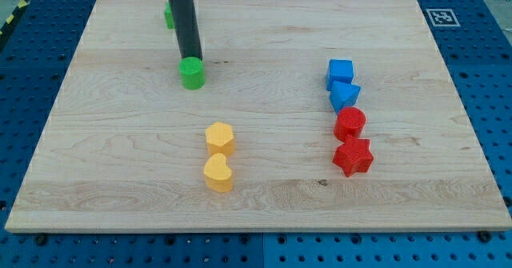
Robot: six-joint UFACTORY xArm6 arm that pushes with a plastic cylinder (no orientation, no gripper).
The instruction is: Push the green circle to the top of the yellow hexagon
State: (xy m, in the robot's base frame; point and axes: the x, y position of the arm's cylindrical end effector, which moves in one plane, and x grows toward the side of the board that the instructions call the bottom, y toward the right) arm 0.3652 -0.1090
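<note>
The board (264,196) is a pale wooden sheet lying on a blue pegged table (480,44), with a black-and-white marker (441,17) at its top right corner. My rod (186,28) comes down from the view's top, and my tip (192,60) meets the top edge of the green circle (192,74), touching it or just short of it; the tip has nothing to close and grips nothing.

Taking the yellow hexagon (220,138) as landmark: the green circle sits above it and a little to the left, well apart. A yellow heart (218,174) lies just below the hexagon, touching or nearly so. A second green block (169,16), shape unclear behind the rod, lies far above the hexagon and to its left. Well to the right of the hexagon runs a column of four: a blue cube (340,73) uppermost, a blue block (345,97), a red circle (350,124), and a red star (353,157) lowest.
</note>
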